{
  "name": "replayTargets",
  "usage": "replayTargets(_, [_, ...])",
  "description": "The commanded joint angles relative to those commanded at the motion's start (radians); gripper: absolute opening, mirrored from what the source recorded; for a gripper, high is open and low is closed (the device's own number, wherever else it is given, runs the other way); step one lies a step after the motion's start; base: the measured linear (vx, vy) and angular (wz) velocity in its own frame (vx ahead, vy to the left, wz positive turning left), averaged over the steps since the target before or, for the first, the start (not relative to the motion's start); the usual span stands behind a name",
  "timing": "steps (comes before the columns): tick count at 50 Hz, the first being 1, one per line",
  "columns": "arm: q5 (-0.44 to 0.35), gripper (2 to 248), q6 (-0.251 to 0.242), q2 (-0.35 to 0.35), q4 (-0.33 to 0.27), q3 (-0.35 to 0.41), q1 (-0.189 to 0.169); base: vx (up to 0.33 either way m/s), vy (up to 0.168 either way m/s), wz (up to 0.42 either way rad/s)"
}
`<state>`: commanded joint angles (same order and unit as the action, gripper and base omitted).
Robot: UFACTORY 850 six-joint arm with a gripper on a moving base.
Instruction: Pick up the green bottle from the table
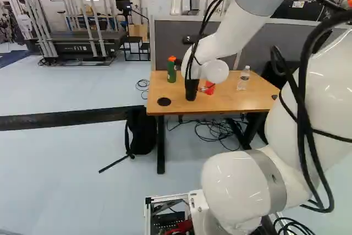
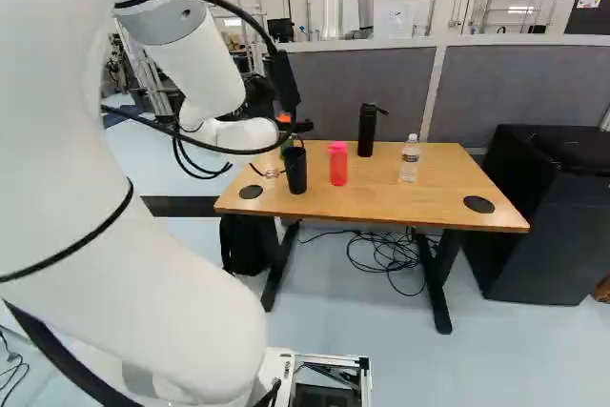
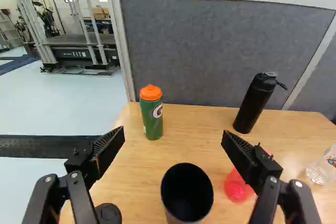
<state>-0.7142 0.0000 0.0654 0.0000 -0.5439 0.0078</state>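
Wooden desk (image 1: 253,98) straight ahead, backed by a grey partition (image 3: 210,51), on a pale floor (image 1: 60,163). Looking at the green sports bottle (image 3: 152,124) now: standing upright, orange cap on top, near the desk's back edge and close to its left end in the left base view. Over to the gripper (image 2: 301,127): fingers spread well apart, gripping nothing. From the wrist view, green sports bottle ahead of the gap, closer to one finger's line than the other's, with the black cup (image 3: 187,192) nearer, low between the fingers. Bare wood showing between the green sports bottle and the black flask (image 3: 254,103); more of it along the front edge, past the cup.

Counting up: one green sports bottle, one black cup, one black flask, one red bottle (image 2: 338,165), one clear water bottle (image 2: 410,161), two round cable grommets (image 1: 164,102). Below, one black backpack (image 1: 143,133) beside a desk leg, plus loose cables (image 1: 214,130) on the floor.

And the tricky bits: black flask hard to make out past the arm in the left base view, red bottle partly covered there too. In the right base view, green sports bottle mostly hidden behind gripper and cup. In the wrist view, red bottle partly behind a finger, clear water bottle cut off. Beside the cup in the right base view, something see-through; can't tell what.
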Motion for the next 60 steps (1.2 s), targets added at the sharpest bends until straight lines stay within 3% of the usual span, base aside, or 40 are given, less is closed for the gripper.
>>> replayTargets(60, [0.3,247,0.0,-0.284,-0.053,-0.332,0.054,0.0,0.0,0.0])
